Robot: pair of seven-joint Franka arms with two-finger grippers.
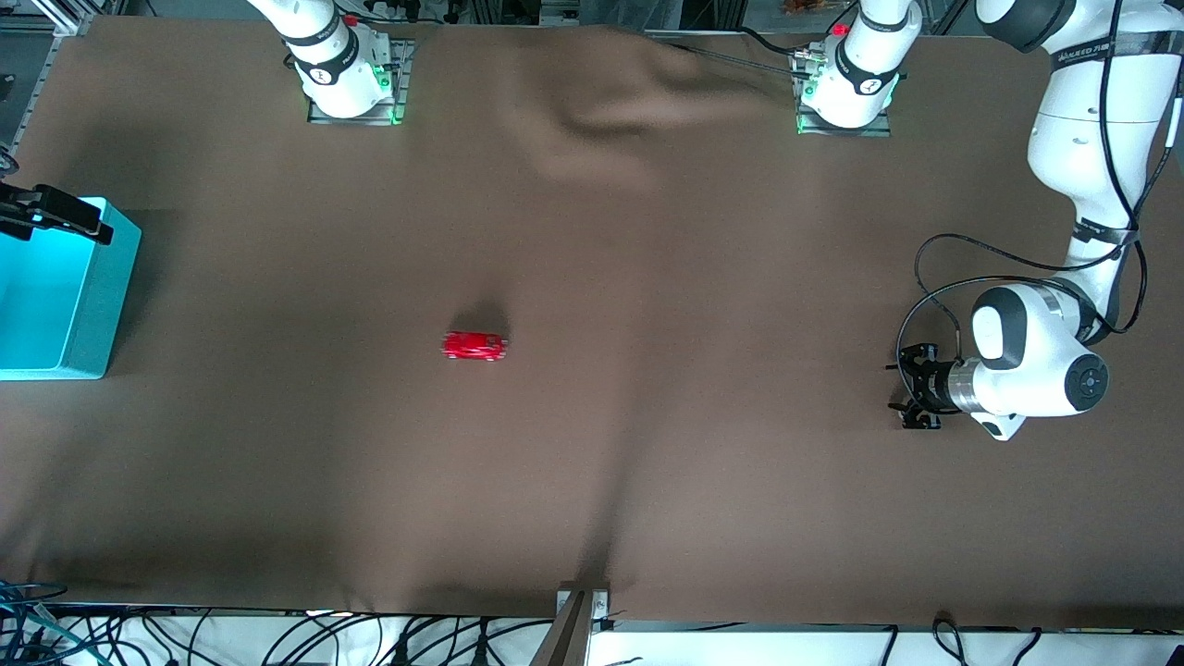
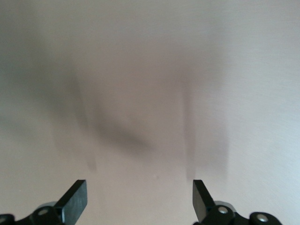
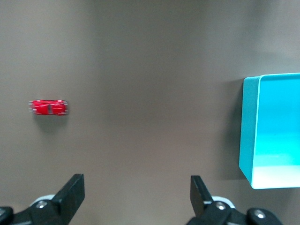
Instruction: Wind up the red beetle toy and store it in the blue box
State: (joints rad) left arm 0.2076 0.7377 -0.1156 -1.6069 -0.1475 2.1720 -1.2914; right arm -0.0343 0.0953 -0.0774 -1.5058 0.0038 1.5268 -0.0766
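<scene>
A: Where is the red beetle toy (image 1: 474,346)?

B: On the brown table (image 1: 647,277), near its middle, on its wheels, well apart from both grippers.

A: And the blue box (image 1: 88,305)?

B: At the right arm's end of the table, open top up.

A: Left gripper (image 1: 911,387)?

B: Over bare table at the left arm's end; fingers (image 2: 75,199) spread, nothing between them.

A: Right gripper (image 3: 136,199)?

B: Jaws released, empty; its wrist view shows toy and box.
</scene>
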